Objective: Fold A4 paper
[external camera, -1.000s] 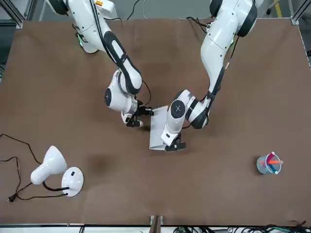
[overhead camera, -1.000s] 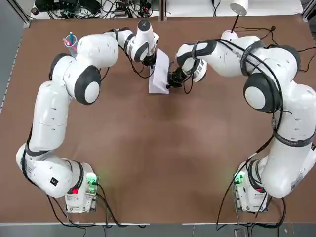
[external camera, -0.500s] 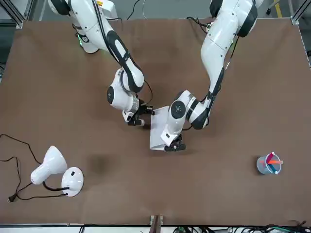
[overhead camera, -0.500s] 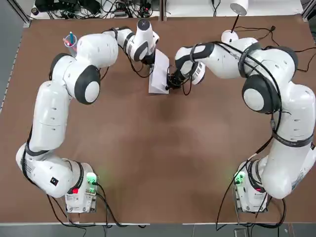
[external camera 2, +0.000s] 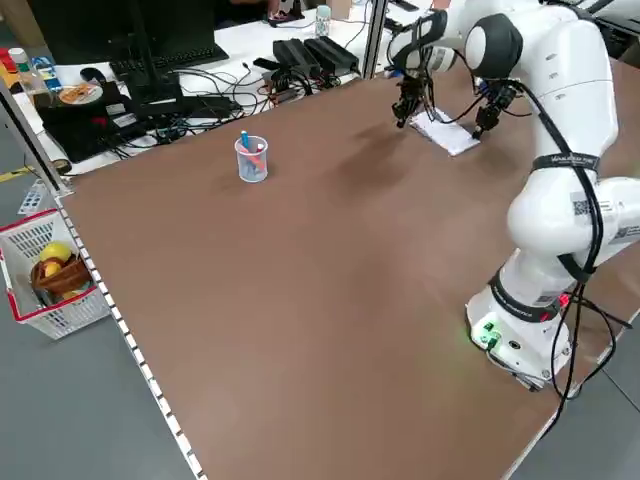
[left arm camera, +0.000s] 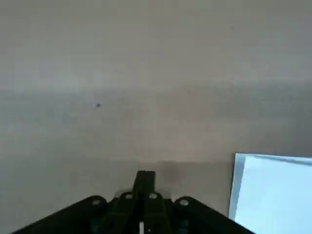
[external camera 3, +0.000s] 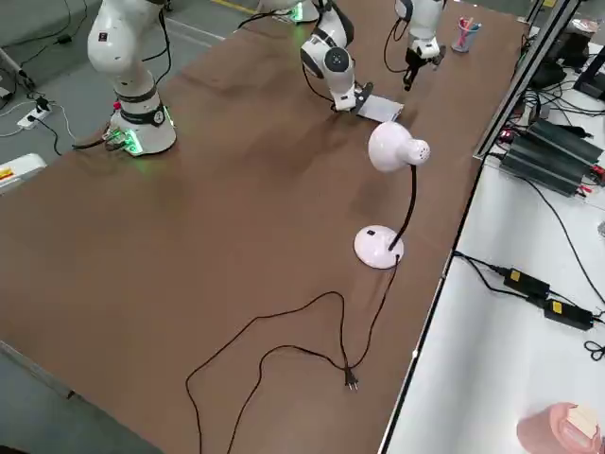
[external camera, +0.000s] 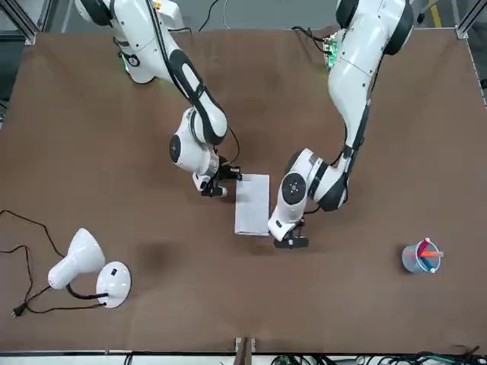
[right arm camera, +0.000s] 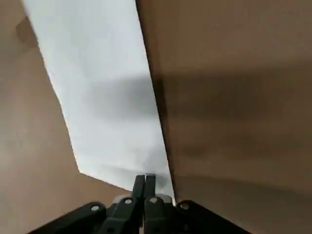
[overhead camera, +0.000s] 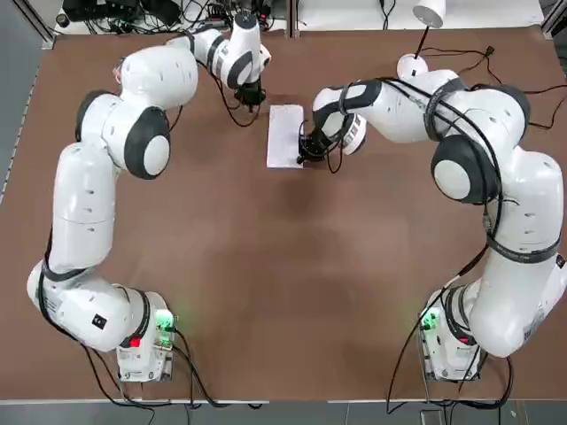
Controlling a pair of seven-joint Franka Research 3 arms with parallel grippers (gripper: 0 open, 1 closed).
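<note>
The A4 paper (overhead camera: 284,135) lies at the far part of the brown table (overhead camera: 266,266), between the two grippers, as a narrow strip that looks already folded in half. The left gripper (left arm camera: 145,173), its fingers pressed together with nothing between them, is beside the strip on its left and apart from it. The right gripper (right arm camera: 145,176), also pinched shut on nothing, is at a corner on the strip's right side; whether it presses down or hovers just over the sheet, I cannot tell.

I judge the first fold made and its crease being finished or checked. The next move would be to run closed fingertips along the folded edge if it springs up, or else lift the right gripper away.

The left wrist view shows two layers at the strip's border, their edges slightly out of line; from overhead it reads as one plain white rectangle
</note>
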